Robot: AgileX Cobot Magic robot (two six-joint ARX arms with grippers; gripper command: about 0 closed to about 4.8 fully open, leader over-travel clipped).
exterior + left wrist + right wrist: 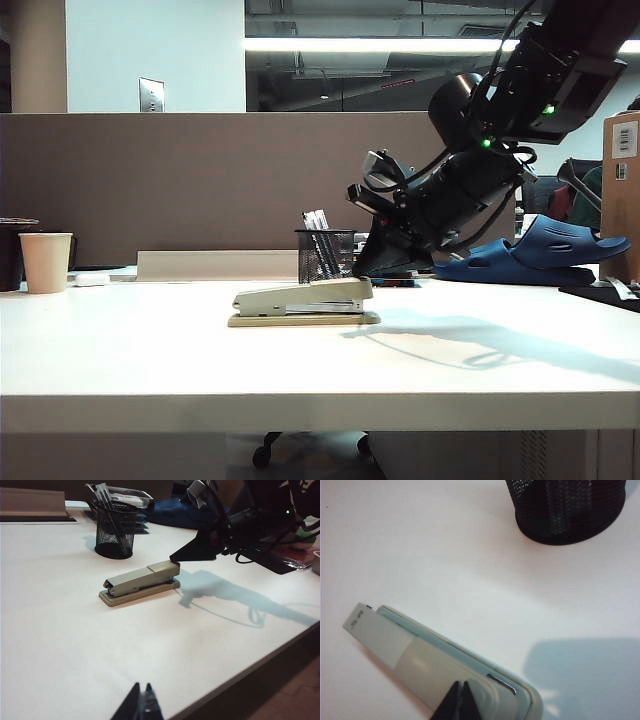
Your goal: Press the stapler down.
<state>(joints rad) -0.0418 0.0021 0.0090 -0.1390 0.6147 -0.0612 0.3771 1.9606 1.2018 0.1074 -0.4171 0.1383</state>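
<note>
Stretching white across the foreground: surface (150, 370). Standing behind it, brown partition (200, 180). Glowing overhead, long light strip (380, 45) under a dark ceiling (330, 15). Showing up left, pale wall (110, 50) carrying a switch plate (151, 94). Peeking out below, chair caster (262, 455).

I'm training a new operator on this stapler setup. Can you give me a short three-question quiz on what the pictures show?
1. True or false: the right hand is shut, its tip at the front end of the stapler.
2. Multiple choice: what stands on the table just behind the stapler? A) a black mesh pen cup B) a red mug C) a glass jar
3. Fill in: the left hand is ____ and well away from the stapler.

Key: 1 true; 2 A; 3 shut
</note>
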